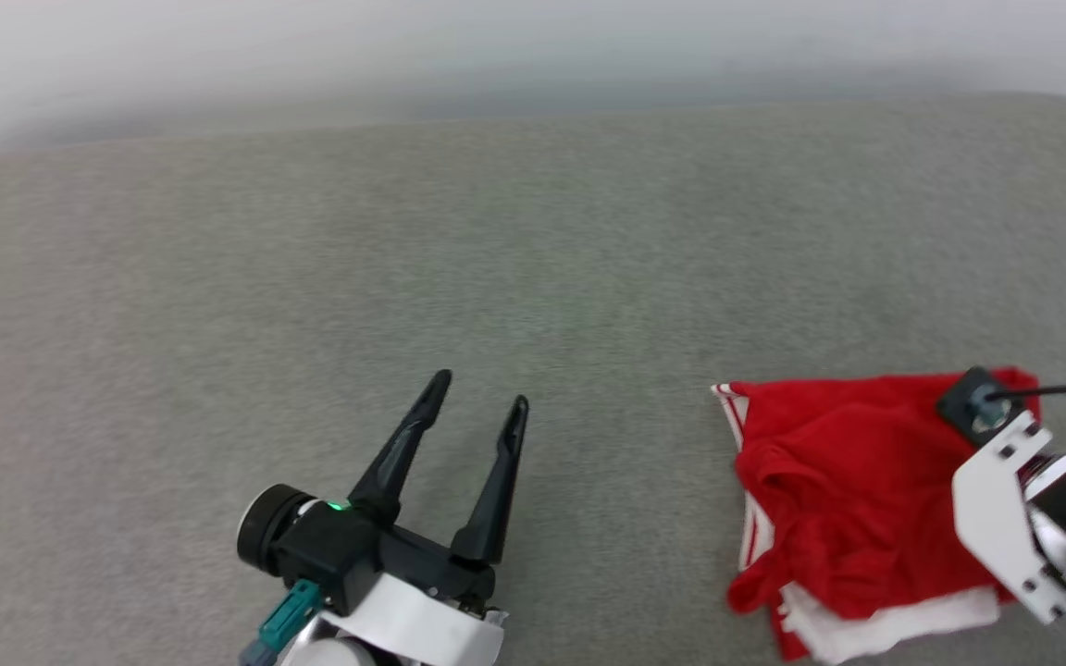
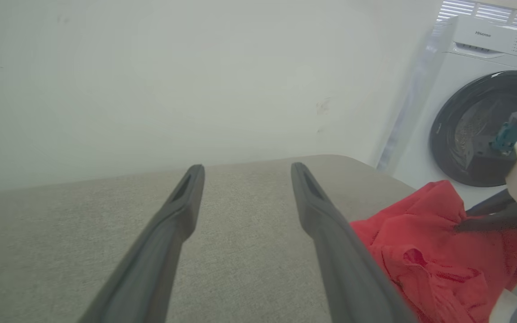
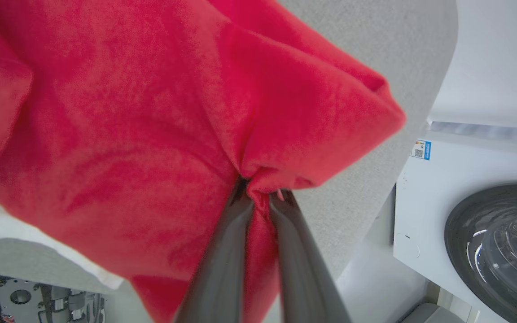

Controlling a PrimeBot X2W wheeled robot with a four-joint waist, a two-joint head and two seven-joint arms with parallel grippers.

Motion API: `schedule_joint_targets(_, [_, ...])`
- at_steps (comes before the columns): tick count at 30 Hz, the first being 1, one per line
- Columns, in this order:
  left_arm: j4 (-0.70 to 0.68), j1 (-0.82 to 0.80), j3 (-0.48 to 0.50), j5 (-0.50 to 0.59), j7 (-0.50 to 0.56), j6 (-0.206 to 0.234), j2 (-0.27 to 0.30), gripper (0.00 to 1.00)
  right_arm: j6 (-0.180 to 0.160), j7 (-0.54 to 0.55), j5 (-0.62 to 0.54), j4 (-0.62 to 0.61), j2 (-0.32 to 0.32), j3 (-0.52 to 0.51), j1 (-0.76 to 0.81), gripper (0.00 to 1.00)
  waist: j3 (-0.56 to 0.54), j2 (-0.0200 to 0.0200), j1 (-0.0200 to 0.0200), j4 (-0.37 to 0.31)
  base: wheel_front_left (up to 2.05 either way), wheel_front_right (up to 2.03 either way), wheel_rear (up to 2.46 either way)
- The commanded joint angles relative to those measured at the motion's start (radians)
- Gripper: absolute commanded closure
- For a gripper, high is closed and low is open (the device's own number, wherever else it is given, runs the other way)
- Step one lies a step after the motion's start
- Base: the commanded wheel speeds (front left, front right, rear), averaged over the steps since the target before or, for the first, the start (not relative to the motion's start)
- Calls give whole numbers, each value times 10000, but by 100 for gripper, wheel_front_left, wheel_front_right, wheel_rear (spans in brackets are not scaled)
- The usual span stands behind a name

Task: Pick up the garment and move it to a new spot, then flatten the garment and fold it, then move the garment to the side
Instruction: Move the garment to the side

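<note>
One garment point(image 1: 848, 499), head view: it lies folded at the right near part of the table point(image 1: 533, 231). The red body is rumpled and white sleeve cloth pokes out at its near edge.
Right arm point(image 1: 1005, 499), head view: its wrist hangs over the garment's right side.
Left gripper point(image 1: 482, 388), head view: spread wide and empty over bare table, well apart from the garment.
Left wrist view: the left fingers point(image 2: 173, 224) are splayed with nothing between them. The garment sits off to their right with a peak of red raised. The washer point(image 2: 474, 103) stands beyond the table's end.
Right gripper point(image 3: 262, 197), right wrist view: clenched on a pinch of red cloth, with creases radiating from the tips. The hold looks sound to judge by the gathered cloth.
Done, as far as you can judge: the garment is folded and the grasp for the move aside is made.
Not yet done: the bulk of the garment rests on the table, so the move to the side is still to be finished.
Left after that: only letting go. The garment shows a compact folded shape, so you can take it that flattening and folding are done.
Progress: late, likely the last of three stages.
</note>
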Motion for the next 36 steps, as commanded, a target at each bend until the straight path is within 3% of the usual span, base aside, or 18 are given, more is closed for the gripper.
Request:
schedule_joint_targets(1, [-17,-232,-143,74,-43,-11,5,0,-12,-265,182,15,-435,156,-498,100,448,0,0,-992,0,0,0])
schedule_joint_targets(4, [-54,-532,-478,147,-35,-13,96,0,-15,-699,282,372,-1301,373,-1053,100,899,0,0,-1521,0,0,0])
schedule_joint_targets(10, [-288,-1177,-865,241,-35,-11,492,0,-13,-2010,587,1611,-2093,-54,-2005,100,1979,0,0,-2267,0,0,0])
schedule_joint_targets(15, [-499,-1665,-1051,297,-35,-11,904,0,-15,-3185,605,3086,-2065,-764,-2591,100,2807,0,0,-2426,0,0,0])
schedule_joint_targets(22, [-900,-2118,-1115,345,-35,-13,1234,0,-15,-4343,532,5124,-2256,-2003,-2867,100,3589,0,0,-2084,0,0,0])
schedule_joint_targets(30, [-1073,-2288,-590,375,-35,-11,1458,0,-15,-5143,575,6301,-1959,-3178,-2961,100,3990,0,0,-1754,0,0,0])
schedule_joint_targets(31, [-1072,-2283,-569,375,-35,-11,1487,0,-15,-5193,543,6375,-1912,-3254,-2973,82,3992,0,0,-1738,0,0,0])
schedule_joint_targets(32, [-1059,-2281,-548,367,-35,-11,1492,0,-15,-5231,499,6420,-1855,-3320,-2983,0,3980,0,0,-1725,0,0,0])
schedule_joint_targets(36, [-982,-2260,-484,317,-35,-11,1408,0,-13,-5315,252,6359,-1624,-3477,-3082,0,3764,0,0,-1694,0,0,0])
